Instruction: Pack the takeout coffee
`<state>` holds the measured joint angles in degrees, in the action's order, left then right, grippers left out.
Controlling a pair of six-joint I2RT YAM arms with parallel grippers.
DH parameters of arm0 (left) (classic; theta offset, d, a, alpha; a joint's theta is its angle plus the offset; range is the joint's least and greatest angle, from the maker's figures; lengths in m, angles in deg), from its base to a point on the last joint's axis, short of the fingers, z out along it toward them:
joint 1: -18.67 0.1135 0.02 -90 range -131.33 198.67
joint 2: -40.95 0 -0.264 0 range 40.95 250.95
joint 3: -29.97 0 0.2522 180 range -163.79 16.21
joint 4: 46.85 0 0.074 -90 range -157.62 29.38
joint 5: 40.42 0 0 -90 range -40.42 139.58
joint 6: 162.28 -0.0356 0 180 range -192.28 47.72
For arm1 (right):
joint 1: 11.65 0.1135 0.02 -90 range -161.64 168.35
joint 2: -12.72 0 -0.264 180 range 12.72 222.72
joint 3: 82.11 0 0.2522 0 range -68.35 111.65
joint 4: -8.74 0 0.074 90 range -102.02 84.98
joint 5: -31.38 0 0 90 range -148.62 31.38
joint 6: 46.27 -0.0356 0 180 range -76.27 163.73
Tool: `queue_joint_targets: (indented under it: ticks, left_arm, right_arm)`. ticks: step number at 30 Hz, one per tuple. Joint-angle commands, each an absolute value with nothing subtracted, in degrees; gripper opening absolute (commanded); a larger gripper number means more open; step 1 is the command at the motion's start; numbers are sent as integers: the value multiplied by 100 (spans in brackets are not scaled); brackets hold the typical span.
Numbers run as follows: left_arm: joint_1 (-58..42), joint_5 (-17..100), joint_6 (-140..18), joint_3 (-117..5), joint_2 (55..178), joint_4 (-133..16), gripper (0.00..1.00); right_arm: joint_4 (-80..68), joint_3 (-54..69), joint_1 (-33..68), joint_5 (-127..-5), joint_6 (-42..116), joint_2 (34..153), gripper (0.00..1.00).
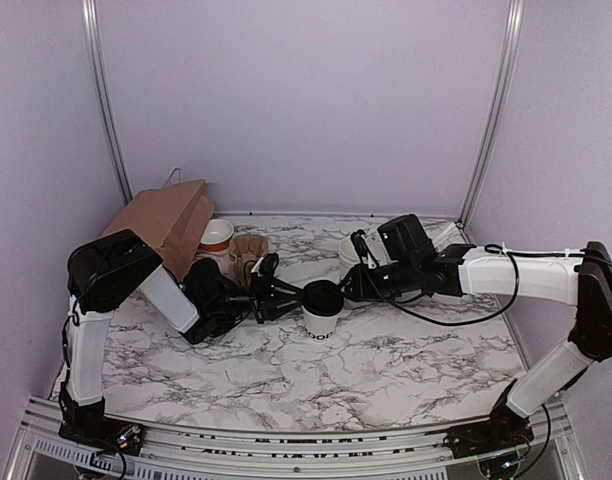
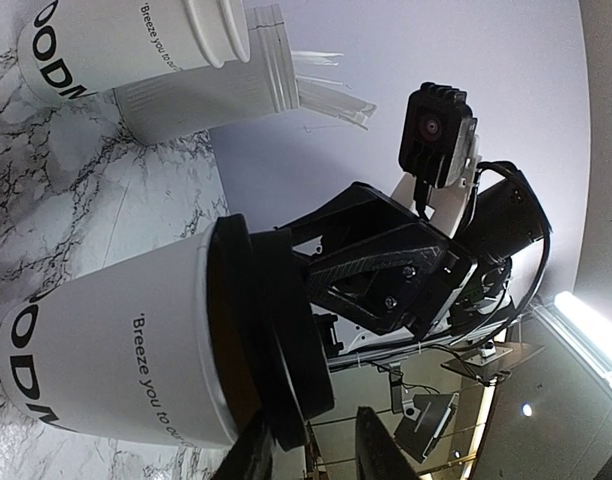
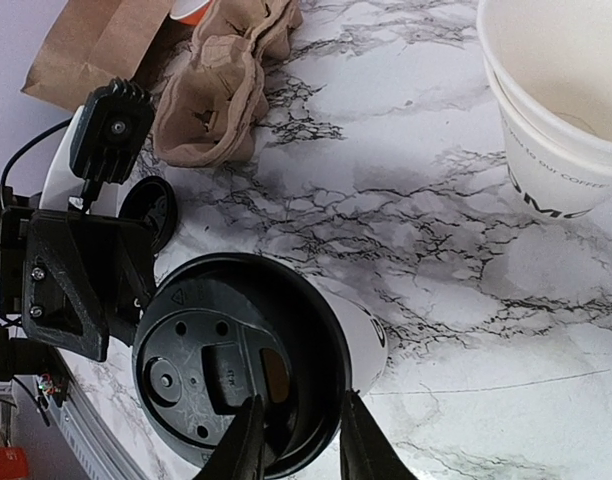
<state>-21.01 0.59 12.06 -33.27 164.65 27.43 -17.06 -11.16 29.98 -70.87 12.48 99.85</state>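
Observation:
The takeout coffee cup (image 1: 320, 325) stands mid-table, white with black lettering (image 2: 116, 340). Its black lid (image 1: 324, 297) sits tilted on the rim (image 2: 276, 320), brown showing under one side. From the right, my right gripper (image 1: 344, 292) is part open at the lid's rim (image 3: 302, 396), with one finger on the lid top (image 3: 216, 350) and one outside. My left gripper (image 1: 296, 298) comes in from the left and is open (image 2: 310, 412). The lid's near edge lies between its fingers, one against it and the other apart.
A brown paper bag (image 1: 166, 220) leans at the back left, beside a red-rimmed cup (image 1: 216, 235) and a cardboard cup carrier (image 1: 248, 250). Stacked white cups (image 1: 351, 250) stand behind the right gripper. A ribbed white tub (image 2: 216, 90) holds wrapped utensils.

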Motion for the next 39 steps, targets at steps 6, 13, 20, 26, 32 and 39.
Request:
queue_joint_targets:
  ticks: [6,13,20,26,32,39]
  left_arm:
    - [-1893,29,1008,-3098,16166,2947,28]
    - [-1834,37,973,-2996,16107,2941,28]
    - [-1816,59,893,-2921,16048,2874,28]
    - [-1830,153,422,-2834,15777,2097,28]
    - [-1915,466,-790,-2862,15216,124,34]
    - [-1974,1021,-1869,-3123,14770,-1724,42]
  right_arm:
    - [-1844,-809,3071,-6977,1358,10078,26]
    - [-1880,-755,3099,-6935,1383,10116,26]
    - [-1920,-719,3124,-6895,1400,10115,26]
    - [-2030,-637,3192,-6757,1457,10130,27]
    - [-2098,-586,3245,-6663,1502,10144,28]
    - [-2201,-508,3274,-6546,1563,10191,31]
